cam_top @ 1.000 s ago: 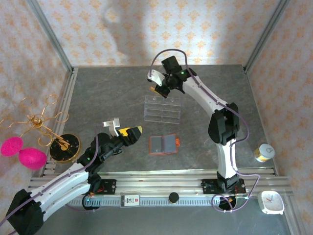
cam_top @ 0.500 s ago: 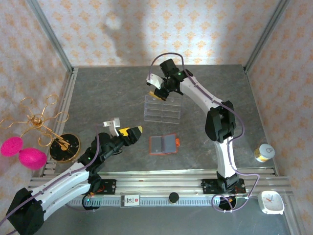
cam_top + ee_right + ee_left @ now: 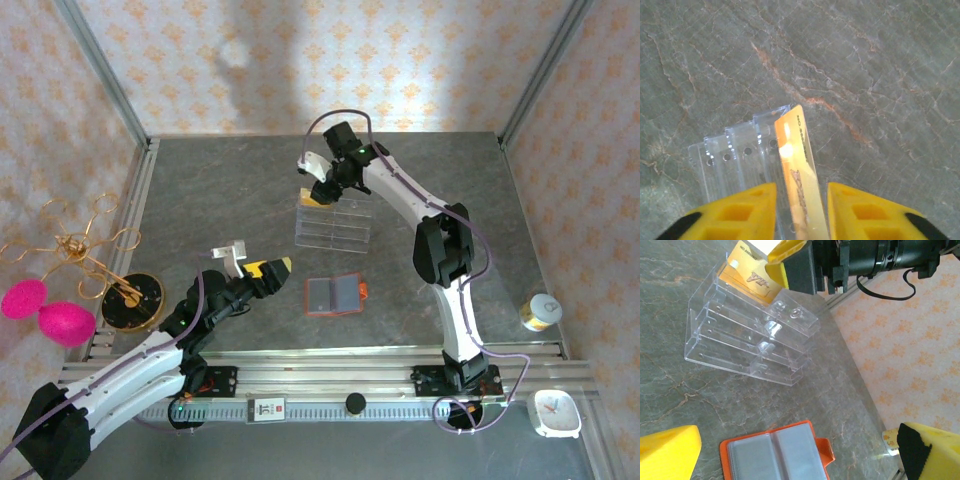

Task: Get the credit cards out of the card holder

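Over the last second the right gripper (image 3: 318, 192) has been lowered onto the rear tier of the clear rack (image 3: 333, 228), and its jaws, previously shut, have been parted. The gold card (image 3: 797, 165) is seen standing between them with a gap on each side, apparently released into the rack. One card is thus judged delivered. The card holder (image 3: 335, 295) lies open, well apart from the rack, near the wide-open, empty left gripper (image 3: 252, 262). A grey veined tabletop (image 3: 200, 200) is enclosed by patterned papered walls (image 3: 400, 60).
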Available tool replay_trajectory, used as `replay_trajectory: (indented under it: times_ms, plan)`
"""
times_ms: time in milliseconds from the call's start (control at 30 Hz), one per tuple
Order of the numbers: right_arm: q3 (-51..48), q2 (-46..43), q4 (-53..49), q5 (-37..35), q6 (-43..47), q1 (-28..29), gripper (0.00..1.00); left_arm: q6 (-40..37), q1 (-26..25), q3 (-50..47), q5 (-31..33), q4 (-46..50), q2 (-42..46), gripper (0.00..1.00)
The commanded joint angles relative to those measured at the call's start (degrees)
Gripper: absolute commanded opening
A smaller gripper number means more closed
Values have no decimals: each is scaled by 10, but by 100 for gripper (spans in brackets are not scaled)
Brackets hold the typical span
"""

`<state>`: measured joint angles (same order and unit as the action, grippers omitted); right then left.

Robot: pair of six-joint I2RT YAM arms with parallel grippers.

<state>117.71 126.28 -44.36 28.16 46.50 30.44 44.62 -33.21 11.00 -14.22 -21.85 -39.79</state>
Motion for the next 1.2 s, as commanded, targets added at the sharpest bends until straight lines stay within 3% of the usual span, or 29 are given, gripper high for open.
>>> replay_trajectory:
  times_ms: [0,100,267,467,533,567,600,700,833,900,1000,1167]
  plan:
    - [-14,-32,64,2,-44,3,36,1,7,0,-11,-26,1,99]
    - [-57,-78,140,9,-87,5,55,5,7,-2,-10,-31,4,99]
    - [-153,-171,265,17,-194,10,61,19,7,-10,-4,-53,11,99]
    - [-408,-344,482,-18,-367,28,63,25,7,-22,-5,-64,30,99]
    - [-498,-412,551,-63,-429,37,80,31,7,-29,-2,-66,40,99]
    - [-538,-445,576,-82,-461,38,99,36,7,-34,2,-70,45,99]
    - [-575,-475,589,-110,-490,38,100,42,8,-38,5,-74,50,99]
    - [-652,-544,596,-171,-564,37,100,53,9,-52,7,-85,63,99]
    - [-704,-590,555,-121,-576,35,100,51,10,-63,-4,-103,65,99]
    - [-723,-610,526,-85,-573,35,86,47,9,-63,-3,-97,59,99]
    - [-747,-613,475,-87,-573,39,69,39,10,-54,3,-69,40,98]
    - [-791,-590,452,-139,-574,123,67,11,9,-19,-27,-28,-32,79]
